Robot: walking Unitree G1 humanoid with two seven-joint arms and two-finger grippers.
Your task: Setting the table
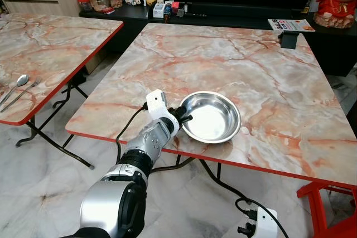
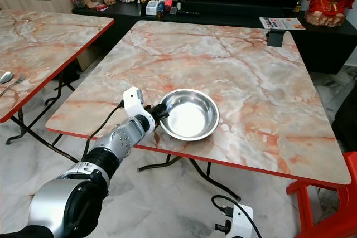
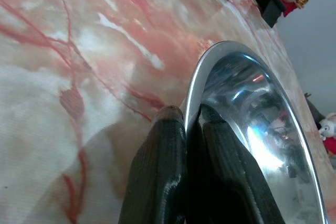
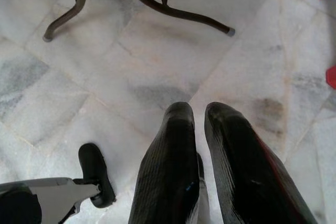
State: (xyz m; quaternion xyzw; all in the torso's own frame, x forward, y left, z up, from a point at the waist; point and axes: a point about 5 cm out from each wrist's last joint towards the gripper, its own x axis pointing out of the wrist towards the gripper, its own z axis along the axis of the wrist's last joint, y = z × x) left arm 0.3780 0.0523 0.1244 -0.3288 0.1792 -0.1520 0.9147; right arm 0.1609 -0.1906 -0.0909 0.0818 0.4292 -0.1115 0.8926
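A shiny steel bowl (image 1: 212,116) rests near the front edge of the marble table (image 1: 223,59) with the red rim. My left gripper (image 1: 187,119) reaches over that edge and is shut on the bowl's near-left rim. In the left wrist view one black finger lies outside the rim (image 3: 163,156) and the other inside the bowl (image 3: 252,129). My right gripper (image 4: 198,116) hangs idle over the floor tiles beside the table, shut with nothing between its fingers.
A second marble table (image 1: 50,43) on the left carries a spoon (image 1: 19,82) and a fork (image 1: 28,88). A small black stand (image 1: 288,39) sits at the far right corner. A red chair (image 1: 329,204) is at lower right. A dark console (image 1: 223,12) with jars lines the back.
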